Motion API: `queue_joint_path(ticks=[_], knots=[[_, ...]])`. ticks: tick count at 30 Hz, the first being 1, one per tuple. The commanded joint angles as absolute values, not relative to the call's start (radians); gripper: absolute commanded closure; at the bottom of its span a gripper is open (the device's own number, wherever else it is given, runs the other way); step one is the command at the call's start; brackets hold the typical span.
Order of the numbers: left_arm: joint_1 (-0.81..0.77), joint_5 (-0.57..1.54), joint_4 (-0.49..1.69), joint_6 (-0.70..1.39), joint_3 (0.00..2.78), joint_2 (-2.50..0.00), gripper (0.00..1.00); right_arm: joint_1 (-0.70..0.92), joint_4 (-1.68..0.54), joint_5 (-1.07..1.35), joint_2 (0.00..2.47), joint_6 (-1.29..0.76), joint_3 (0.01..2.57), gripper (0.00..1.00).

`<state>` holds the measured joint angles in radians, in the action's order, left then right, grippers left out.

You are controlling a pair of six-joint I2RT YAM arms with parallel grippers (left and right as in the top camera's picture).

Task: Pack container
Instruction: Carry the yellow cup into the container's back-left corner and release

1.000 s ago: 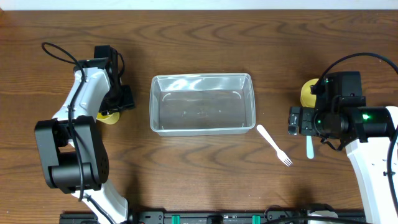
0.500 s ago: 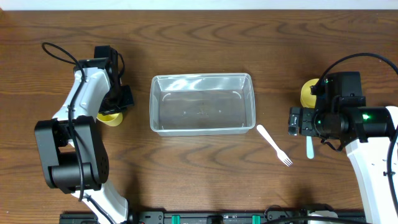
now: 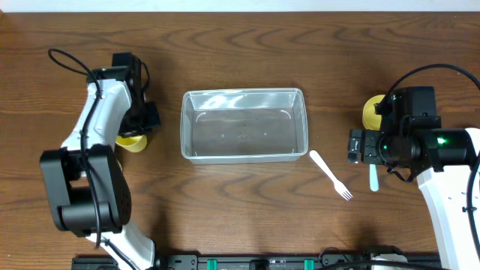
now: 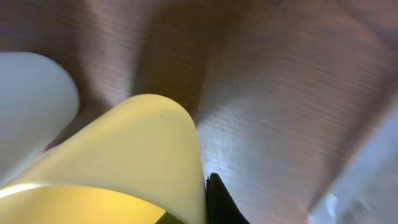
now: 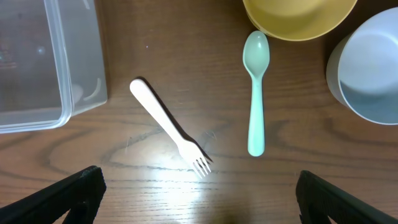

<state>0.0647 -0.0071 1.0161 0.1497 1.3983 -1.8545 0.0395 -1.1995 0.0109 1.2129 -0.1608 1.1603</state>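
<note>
Container (image 3: 244,93): clear see-through rectangular plastic tub, rounded corners, raised rim. Upright, mouth up, empty, flat on tabletop (image 3: 240,202). Sits between left tool (image 3: 141,124) and right tool (image 3: 352,146), touching neither. In right wrist view, one rounded corner ahead-left of tool.

even light, left wrist view seemingly defocused

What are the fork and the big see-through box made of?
The fork looks like plastic: cream, smooth, one moulded piece. The container looks like clear, glossy plastic: the wood grain of the table shows through it and its rim glints.
</note>
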Motion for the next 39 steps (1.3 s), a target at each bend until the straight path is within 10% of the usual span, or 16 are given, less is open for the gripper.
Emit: queue_joint_path(ticks=[1, 16, 39], knots=[[0.014, -0.011, 1.059, 0.143, 1.495, -1.728, 0.94, 0.034, -1.198, 0.004, 1.216, -0.167, 1.176, 0.01], [-0.424, -0.008, 1.042, 0.125, 1.551, -1.615, 0.94, 0.034, -1.197, 0.004, 1.216, -0.168, 1.176, 0.01], [-0.446, -0.008, 0.921, 0.128, 1.551, -2.011, 0.94, 0.034, -1.208, 0.004, 1.216, -0.167, 1.176, 0.01]])
